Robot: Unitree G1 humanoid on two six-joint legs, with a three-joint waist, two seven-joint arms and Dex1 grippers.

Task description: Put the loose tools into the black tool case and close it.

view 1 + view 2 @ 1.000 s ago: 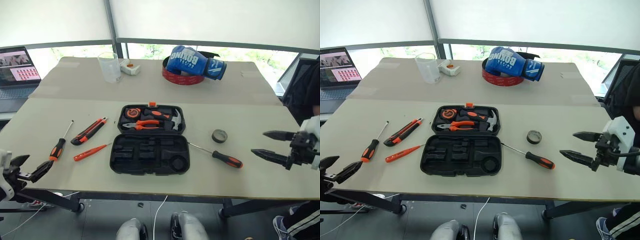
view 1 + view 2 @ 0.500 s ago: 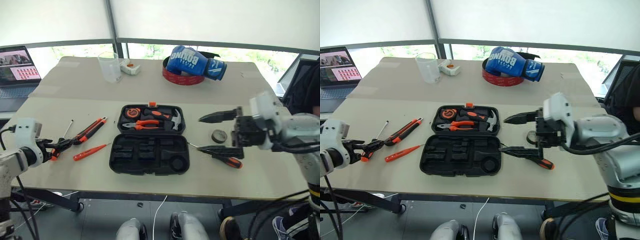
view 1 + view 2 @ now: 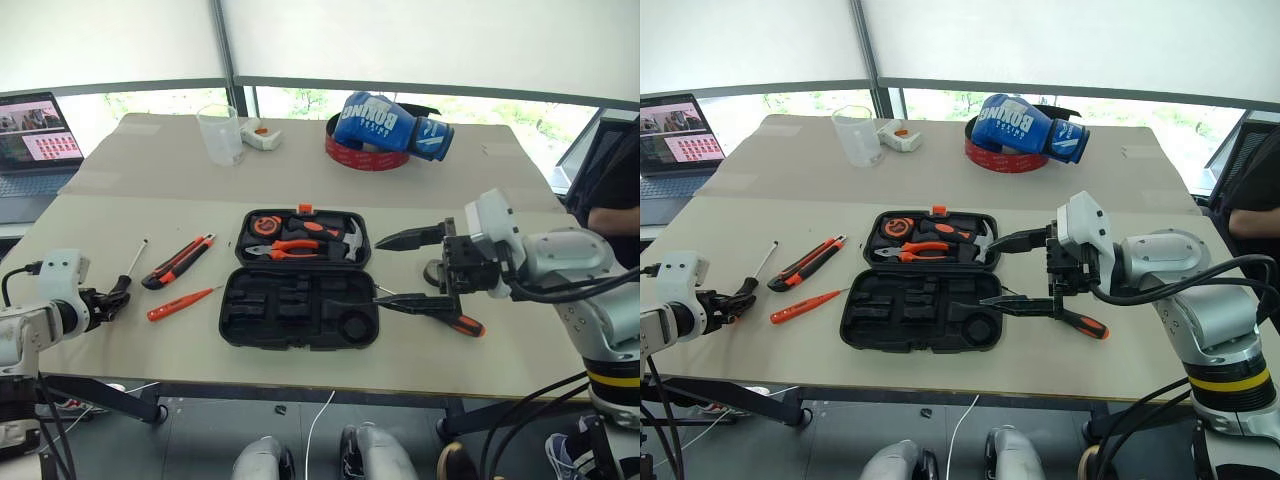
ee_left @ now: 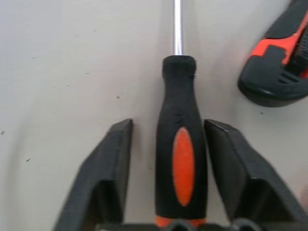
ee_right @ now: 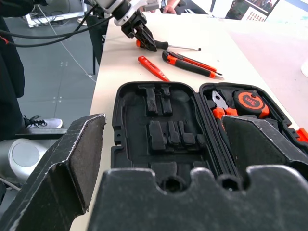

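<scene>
Black left gripper (image 4: 183, 168) fingers astride screwdriver (image 4: 182, 159), small gaps; right gripper (image 3: 405, 270) spread.

Left arm low at the table's near left edge, wrist angled forward and down, left gripper (image 4: 180, 144) set around the handle of a screwdriver (image 4: 181, 159), one black finger (image 4: 113, 163) on each side with a slim gap showing between each finger and the handle, so no contact seen. Right arm bent across toward the middle, forearm raised above the tabletop, wrist turned so the right gripper (image 3: 412, 270) points leftward, nearly level. Fingers (image 3: 405, 238) spread wide, one above the other, nothing between them.
</scene>
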